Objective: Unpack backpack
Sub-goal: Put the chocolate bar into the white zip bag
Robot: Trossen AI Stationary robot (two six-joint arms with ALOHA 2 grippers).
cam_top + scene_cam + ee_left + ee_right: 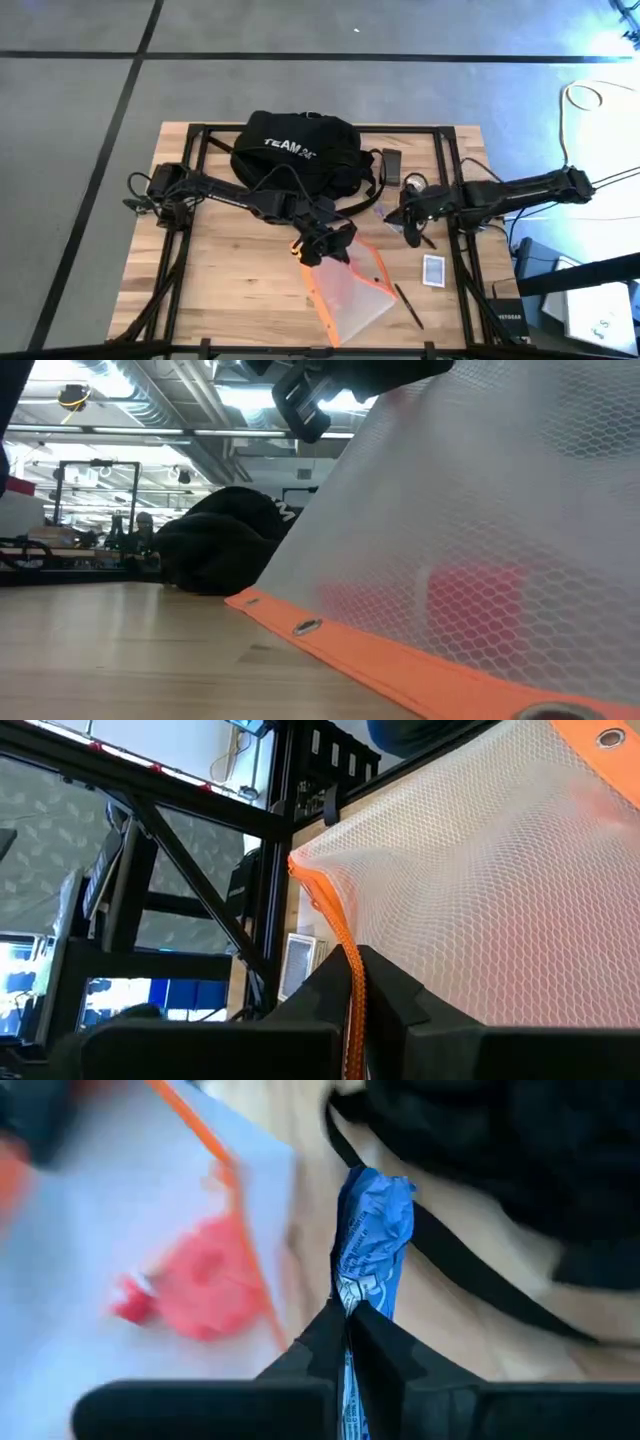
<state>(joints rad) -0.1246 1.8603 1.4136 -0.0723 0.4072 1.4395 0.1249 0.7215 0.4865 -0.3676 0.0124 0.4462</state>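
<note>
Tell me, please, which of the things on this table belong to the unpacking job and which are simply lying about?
Part of the job:
- backpack
- translucent pouch with orange trim, held by the left pincer
- blue wrapper, held by the right pincer

Lying about:
- small card
- pen
- dark flat object beside the backpack
</note>
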